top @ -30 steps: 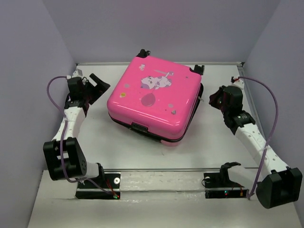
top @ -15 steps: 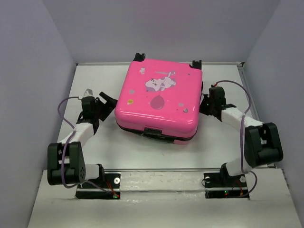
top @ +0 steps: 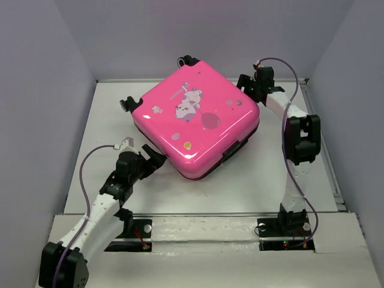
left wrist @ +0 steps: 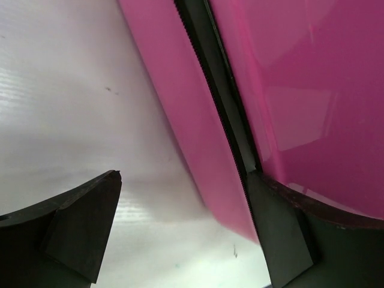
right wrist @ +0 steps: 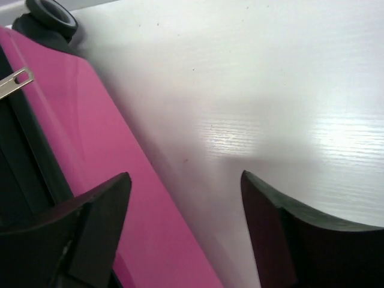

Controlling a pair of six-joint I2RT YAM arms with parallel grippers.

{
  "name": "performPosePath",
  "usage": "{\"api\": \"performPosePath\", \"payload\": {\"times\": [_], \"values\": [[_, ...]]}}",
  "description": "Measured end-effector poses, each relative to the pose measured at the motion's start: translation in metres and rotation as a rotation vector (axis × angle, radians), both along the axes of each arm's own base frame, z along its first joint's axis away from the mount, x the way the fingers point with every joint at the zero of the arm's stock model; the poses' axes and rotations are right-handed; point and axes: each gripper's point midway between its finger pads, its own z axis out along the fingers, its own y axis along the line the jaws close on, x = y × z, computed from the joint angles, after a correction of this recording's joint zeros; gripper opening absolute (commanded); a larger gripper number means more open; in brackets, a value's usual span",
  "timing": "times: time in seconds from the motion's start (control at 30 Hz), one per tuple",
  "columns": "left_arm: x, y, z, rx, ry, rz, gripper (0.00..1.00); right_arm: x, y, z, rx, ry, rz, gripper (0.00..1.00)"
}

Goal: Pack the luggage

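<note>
The luggage [top: 198, 117] is a hot-pink hard-shell suitcase lying shut and turned at an angle, cartoon print up, on the white table [top: 270, 180]. My left gripper [top: 153, 158] stands open at its near-left edge. In the left wrist view the gripper [left wrist: 186, 201] has one finger [left wrist: 282, 234] against the dark zipper seam [left wrist: 219, 96] and bare table between the jaws. My right gripper [top: 247, 85] stands open at the suitcase's far right corner. In the right wrist view the gripper [right wrist: 186, 180] straddles the pink side [right wrist: 96, 138], holding nothing.
Black wheels [top: 127, 103] stick out at the suitcase's far-left side, and one wheel [right wrist: 51, 15] shows in the right wrist view beside a silver zipper pull [right wrist: 15, 81]. Purple-grey walls [top: 42, 90] close in the table on three sides.
The suitcase has turned counter-clockwise. The right gripper has opened and moved to the far right corner. The left gripper has come nearer, to the near-left edge.
</note>
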Motion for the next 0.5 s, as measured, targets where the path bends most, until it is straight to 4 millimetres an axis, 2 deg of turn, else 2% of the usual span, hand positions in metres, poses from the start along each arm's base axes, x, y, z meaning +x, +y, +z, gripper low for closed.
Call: {"api": "performPosePath", "payload": {"times": [0.1, 0.23, 0.27, 0.3, 0.33, 0.37, 0.4, 0.43, 0.47, 0.5], "values": [[-0.011, -0.007, 0.004, 0.044, 0.037, -0.067, 0.99, -0.001, -0.001, 0.015, 0.016, -0.003, -0.002, 0.88], [-0.011, -0.005, 0.025, 0.131, 0.071, -0.119, 0.99, -0.011, -0.008, 0.072, 0.033, -0.079, -0.009, 0.89], [-0.004, -0.005, 0.039, 0.127, 0.048, -0.114, 0.99, -0.021, -0.006, 0.096, 0.043, -0.111, 0.005, 0.89], [0.008, -0.005, 0.063, 0.116, -0.009, -0.104, 0.99, -0.034, -0.002, 0.122, 0.053, -0.145, 0.031, 0.89], [0.018, -0.004, 0.087, 0.1, -0.066, -0.091, 0.99, -0.04, 0.0, 0.136, 0.058, -0.166, 0.042, 0.88], [0.025, -0.004, 0.104, 0.086, -0.113, -0.08, 0.99, -0.052, 0.002, 0.164, 0.07, -0.216, 0.063, 0.81], [0.037, -0.001, 0.136, 0.058, -0.195, -0.064, 0.99, -0.063, 0.005, 0.187, 0.078, -0.26, 0.081, 0.76], [0.044, 0.001, 0.159, 0.04, -0.253, -0.055, 0.99, -0.07, 0.006, 0.202, 0.081, -0.291, 0.094, 0.69], [0.051, 0.004, 0.186, 0.022, -0.326, -0.042, 0.99, -0.077, 0.005, 0.213, 0.083, -0.313, 0.1, 0.44], [0.056, 0.011, 0.203, 0.015, -0.372, -0.022, 0.99, -0.09, 0.004, 0.227, 0.086, -0.348, 0.109, 0.34]]}}
